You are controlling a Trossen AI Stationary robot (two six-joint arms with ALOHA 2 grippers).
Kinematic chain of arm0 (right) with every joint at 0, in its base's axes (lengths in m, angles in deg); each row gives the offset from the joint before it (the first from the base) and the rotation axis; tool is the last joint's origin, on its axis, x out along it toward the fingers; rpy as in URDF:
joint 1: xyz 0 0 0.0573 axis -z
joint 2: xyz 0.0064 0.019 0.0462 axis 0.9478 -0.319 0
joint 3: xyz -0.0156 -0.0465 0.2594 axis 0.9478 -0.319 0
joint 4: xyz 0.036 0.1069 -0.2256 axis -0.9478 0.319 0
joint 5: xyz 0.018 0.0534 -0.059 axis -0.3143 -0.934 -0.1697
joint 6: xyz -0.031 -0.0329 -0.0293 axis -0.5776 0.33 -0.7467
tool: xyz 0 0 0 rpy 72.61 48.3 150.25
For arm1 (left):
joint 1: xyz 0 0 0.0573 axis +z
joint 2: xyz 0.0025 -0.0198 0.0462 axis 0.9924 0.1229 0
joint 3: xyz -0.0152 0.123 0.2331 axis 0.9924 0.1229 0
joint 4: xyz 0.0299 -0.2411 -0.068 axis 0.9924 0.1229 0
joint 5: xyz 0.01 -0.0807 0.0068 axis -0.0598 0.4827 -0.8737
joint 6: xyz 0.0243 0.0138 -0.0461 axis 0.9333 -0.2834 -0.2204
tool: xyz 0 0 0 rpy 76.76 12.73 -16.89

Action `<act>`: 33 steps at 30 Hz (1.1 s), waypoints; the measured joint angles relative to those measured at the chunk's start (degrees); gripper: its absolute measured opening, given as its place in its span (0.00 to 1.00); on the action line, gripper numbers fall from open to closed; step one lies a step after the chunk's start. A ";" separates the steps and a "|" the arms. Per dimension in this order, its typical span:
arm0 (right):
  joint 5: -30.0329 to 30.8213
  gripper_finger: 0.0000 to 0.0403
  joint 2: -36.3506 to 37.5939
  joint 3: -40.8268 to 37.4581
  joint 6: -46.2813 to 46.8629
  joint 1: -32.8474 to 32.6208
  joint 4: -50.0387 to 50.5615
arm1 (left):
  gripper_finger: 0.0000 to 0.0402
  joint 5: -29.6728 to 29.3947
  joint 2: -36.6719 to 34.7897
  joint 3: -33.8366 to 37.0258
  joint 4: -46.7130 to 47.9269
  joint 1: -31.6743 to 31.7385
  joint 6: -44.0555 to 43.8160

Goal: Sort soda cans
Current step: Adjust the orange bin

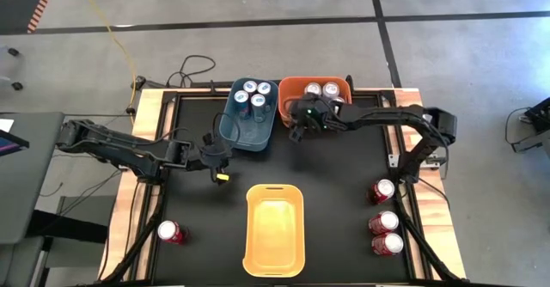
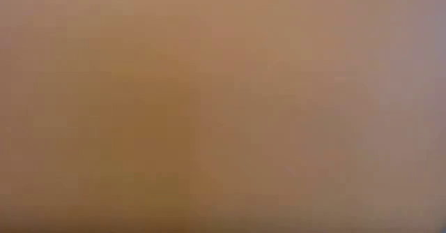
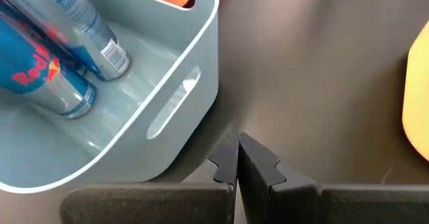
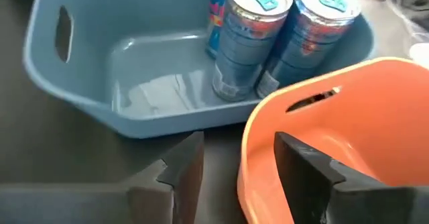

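Blue cans stand together in the blue bin, four tops showing from above, so that colour looks finished. Silver-grey cans sit in the orange bin, partly hidden under the right arm, so their count cannot be told. Red cans remain unsorted: three stand on the bench near its right edge and one near the left front corner. The yellow bin holds nothing yet, and I judge it is meant for the red ones. The right claw hangs over the orange bin's near rim, its fingers parted and holding nothing. The left claw rests just beside the blue bin, fingers pressed together and empty. Roughly two thirds of the sorting appears done.
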 joint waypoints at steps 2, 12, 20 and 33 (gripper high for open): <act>-1.44 0.46 -1.21 -0.14 0.39 1.29 1.01 | 0.00 0.02 0.00 0.00 -0.01 0.00 -0.04; -2.64 0.27 -5.42 -0.12 0.36 2.22 -2.70 | 0.00 0.01 0.00 0.00 0.11 0.00 -1.45; -0.59 0.04 -4.02 -0.19 -1.88 -1.61 -0.84 | 0.00 0.02 0.00 0.00 0.21 0.00 -2.58; -0.01 0.01 -2.80 0.10 0.66 -9.39 9.02 | 0.00 0.17 0.00 0.00 0.24 -1.01 -3.63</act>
